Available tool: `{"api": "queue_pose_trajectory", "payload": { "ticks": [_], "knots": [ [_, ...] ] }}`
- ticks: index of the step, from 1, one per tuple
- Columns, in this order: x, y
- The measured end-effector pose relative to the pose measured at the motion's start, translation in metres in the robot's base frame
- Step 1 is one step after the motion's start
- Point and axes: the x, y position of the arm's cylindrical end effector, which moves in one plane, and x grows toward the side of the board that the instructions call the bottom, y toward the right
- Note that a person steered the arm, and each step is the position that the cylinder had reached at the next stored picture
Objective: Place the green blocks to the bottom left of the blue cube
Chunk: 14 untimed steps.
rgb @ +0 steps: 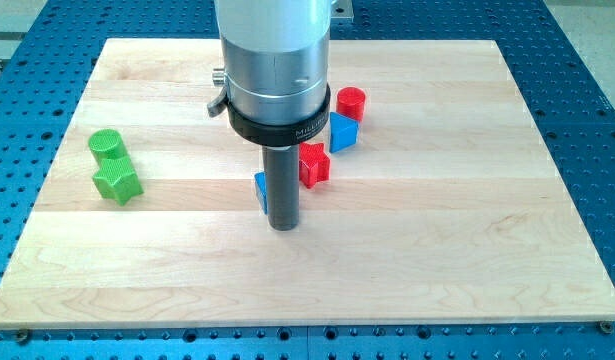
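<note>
Our tip (283,226) sits mid-frame, no claw fitted, against a blue block (259,190); red star (314,164) beside it; green blocks (113,166) far left.

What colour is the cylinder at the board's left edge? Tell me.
Green, clearest in the camera view.

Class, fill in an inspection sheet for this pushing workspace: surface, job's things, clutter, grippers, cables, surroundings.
Surface: pale wooden board, flat, planks running across the view.
Job's things: green cylinder and green star block touching, near the view's left edge; blue cube just left of centre, mostly hidden behind the rod.
Clutter: red cylinder just above the blue triangle; red star block at its lower left.
Grippers: none; my tip sits beside the blue cube, far from the green blocks.
Cables: nothing seen.
Surroundings: blue perforated table.
</note>
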Motion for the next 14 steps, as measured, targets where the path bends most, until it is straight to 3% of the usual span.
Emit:
{"api": "queue_pose_trajectory", "payload": {
  "ticks": [1, 4, 6, 9, 11, 12, 13, 14],
  "knots": [
    [0.001, -0.010],
    [0.000, -0.183],
    [-0.052, -0.236],
    [-0.145, -0.223],
    [-0.120, -0.192],
    [-0.068, -0.192],
    [-0.043, -0.192],
    [-0.065, -0.192]
  ]
}}
